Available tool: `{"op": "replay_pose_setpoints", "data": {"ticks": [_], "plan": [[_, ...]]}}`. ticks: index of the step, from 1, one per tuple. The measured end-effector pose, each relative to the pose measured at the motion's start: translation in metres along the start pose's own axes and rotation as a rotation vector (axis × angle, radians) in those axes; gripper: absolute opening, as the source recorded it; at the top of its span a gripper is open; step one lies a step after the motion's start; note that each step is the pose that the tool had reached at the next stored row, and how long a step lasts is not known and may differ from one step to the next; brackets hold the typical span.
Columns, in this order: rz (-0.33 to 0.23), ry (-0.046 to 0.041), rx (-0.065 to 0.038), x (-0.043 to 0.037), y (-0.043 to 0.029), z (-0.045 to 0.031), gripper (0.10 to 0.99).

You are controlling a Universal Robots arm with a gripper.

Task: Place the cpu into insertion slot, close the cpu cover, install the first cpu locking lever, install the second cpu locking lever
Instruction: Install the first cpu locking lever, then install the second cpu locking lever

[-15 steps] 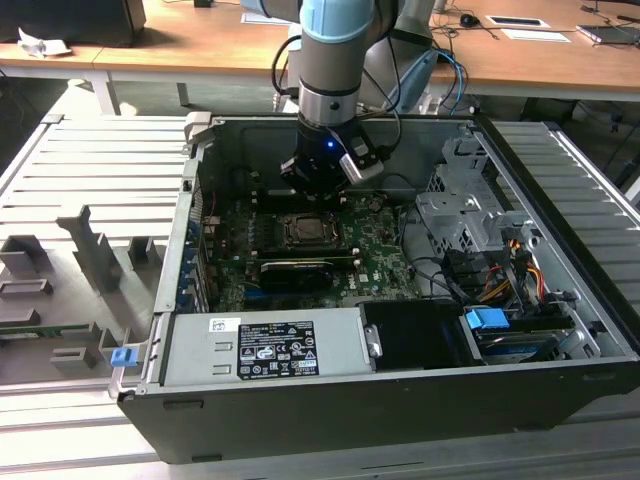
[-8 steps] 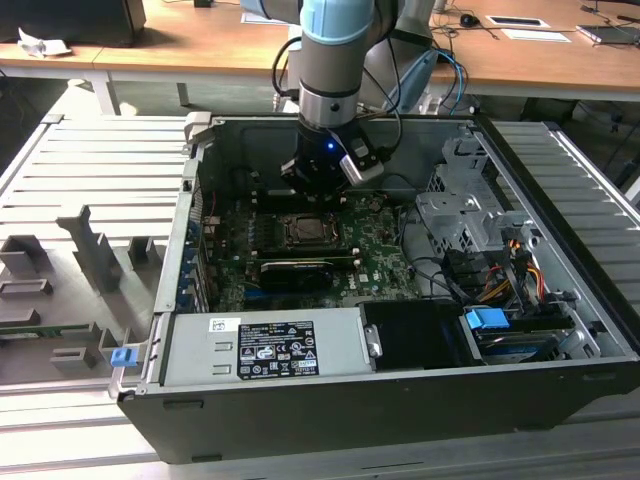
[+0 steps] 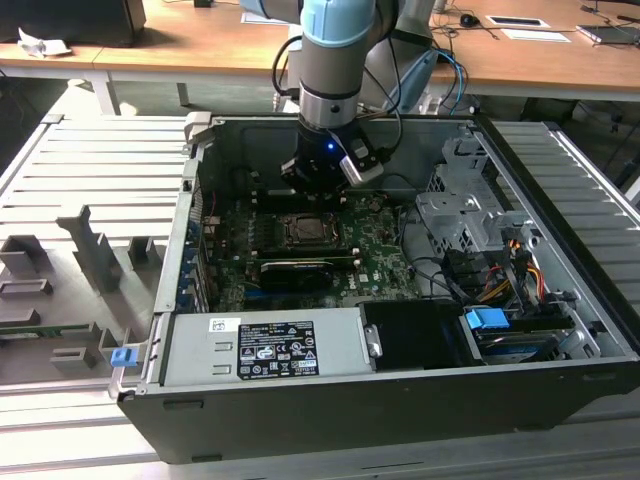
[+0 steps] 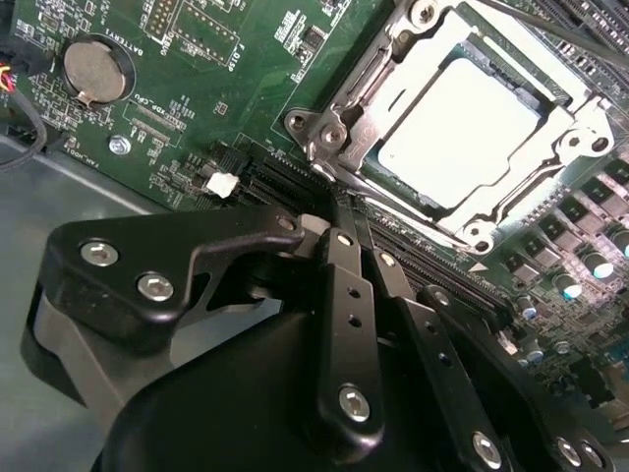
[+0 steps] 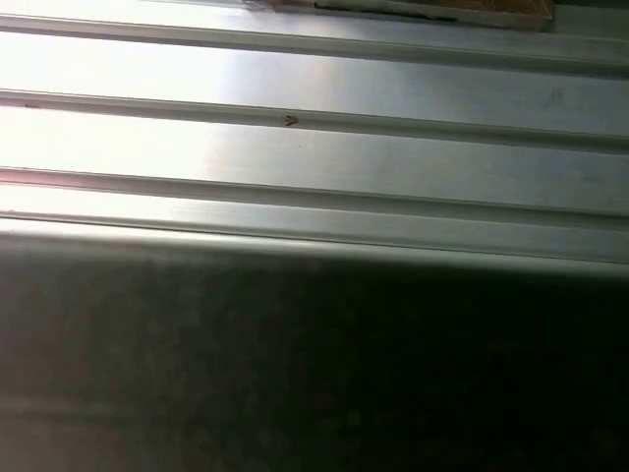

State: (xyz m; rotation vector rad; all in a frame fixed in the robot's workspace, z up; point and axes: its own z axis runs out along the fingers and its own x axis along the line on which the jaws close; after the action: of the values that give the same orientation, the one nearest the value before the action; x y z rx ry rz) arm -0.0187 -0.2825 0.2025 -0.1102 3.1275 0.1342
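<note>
A: Inside the open black computer case [image 3: 560,330], the black gripper [image 3: 318,182] hangs over the green circuit board [image 4: 236,69], just beside the socket. In the second wrist view its jaws read as clenched together, grasping nothing.

B: And the chip?

A: The flat square cpu with its pale silvery face [image 4: 460,133] sits in the black insertion slot [image 4: 536,98], just ahead of the jaws. The thin grey metal cpu cover [image 4: 364,79] looks folded down around it, chip showing through the cut-out.

B: Levers?

A: Thin wire locking lever [image 4: 339,182] runs along the socket edge nearest the jaws. Latched or not, I cannot tell.

B: Advice for this step?

A: My judgement: press on the lever itself, slide it under its hook, keep clear of the chip face.
</note>
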Motion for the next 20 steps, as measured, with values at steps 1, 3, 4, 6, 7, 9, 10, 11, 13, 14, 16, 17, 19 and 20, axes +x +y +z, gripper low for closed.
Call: {"op": "replay_pose_setpoints", "data": {"ticks": [1, 3, 4, 6, 7, 9, 10, 11, 13, 14, 16, 17, 19, 20], "plan": [[0.000, 0.0000, 0.000, 0.0000, 0.0001, -0.0014, 0.106], [0.000, 0.0000, 0.000, -0.0001, 0.0005, -0.0063, 0.106], [0.000, 0.0000, 0.001, -0.0002, 0.0008, -0.0094, 0.106], [0.000, 0.0001, 0.001, -0.0001, -0.0002, -0.0107, 0.106], [0.000, 0.0008, 0.002, 0.0000, -0.0012, -0.0108, 0.106], [0.000, 0.0013, 0.002, 0.0001, -0.0028, -0.0110, 0.106], [0.000, 0.0012, 0.002, 0.0002, -0.0034, -0.0110, 0.106], [0.000, 0.0012, 0.002, 0.0002, -0.0042, -0.0111, 0.106], [0.000, 0.0012, 0.002, 0.0004, -0.0068, -0.0113, 0.106], [0.000, 0.0011, 0.001, 0.0004, -0.0076, -0.0114, 0.106], [0.000, 0.0012, 0.002, 0.0005, -0.0083, -0.0114, 0.106], [0.000, 0.0012, 0.002, 0.0005, -0.0090, -0.0115, 0.106], [0.000, 0.0012, 0.002, 0.0007, -0.0111, -0.0145, 0.106], [0.000, 0.0012, 0.002, 0.0006, -0.0110, -0.0171, 0.106]]}}
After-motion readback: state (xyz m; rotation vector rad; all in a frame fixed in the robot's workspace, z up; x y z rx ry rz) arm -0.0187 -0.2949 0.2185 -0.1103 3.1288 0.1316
